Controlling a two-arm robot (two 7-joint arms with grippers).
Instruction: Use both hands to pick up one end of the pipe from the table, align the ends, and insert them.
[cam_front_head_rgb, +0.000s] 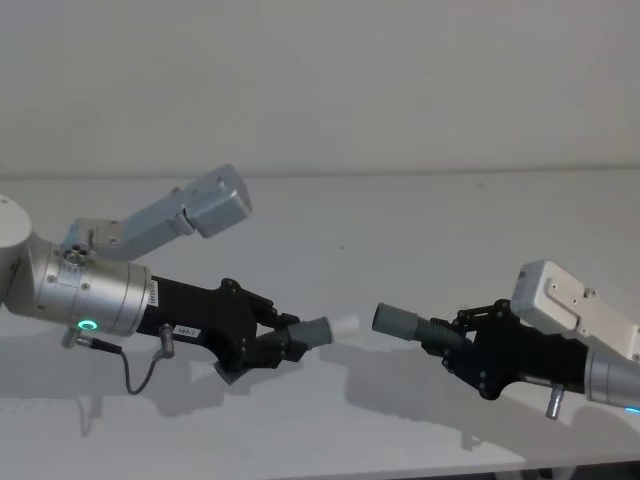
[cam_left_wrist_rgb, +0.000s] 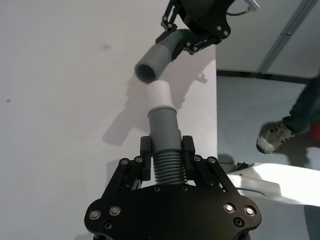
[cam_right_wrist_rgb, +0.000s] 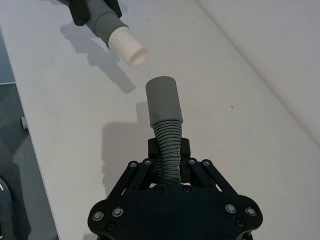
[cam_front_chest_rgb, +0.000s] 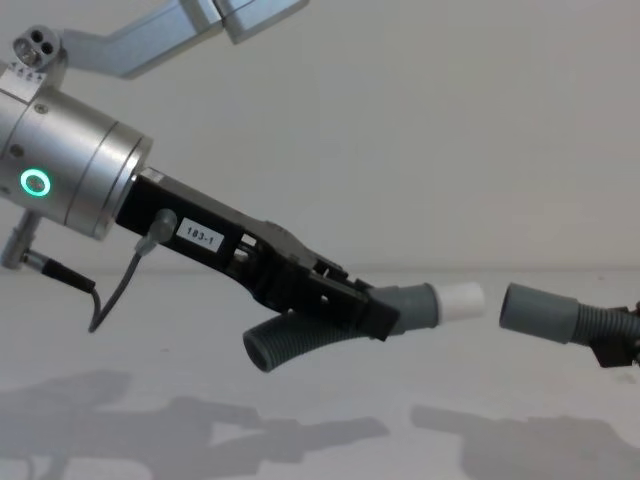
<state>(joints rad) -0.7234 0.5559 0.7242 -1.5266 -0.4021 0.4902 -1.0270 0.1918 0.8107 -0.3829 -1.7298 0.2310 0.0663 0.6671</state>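
Left gripper (cam_front_chest_rgb: 385, 310) clamps white-tipped hose piece (cam_front_chest_rgb: 400, 305) by its ribs, above table (cam_front_head_rgb: 400, 230); right gripper (cam_front_head_rgb: 450, 345) clamps plain-cuff piece (cam_front_head_rgb: 405, 322). Pickup done, both airborne. Cuffs near, apart, roughly facing; final align + insert left.

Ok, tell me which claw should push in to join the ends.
Probably the left. The left claw holds the piece with the white tip, already pointing at the open cuff in the right claw, a small gap apart; the right can just hold steady.
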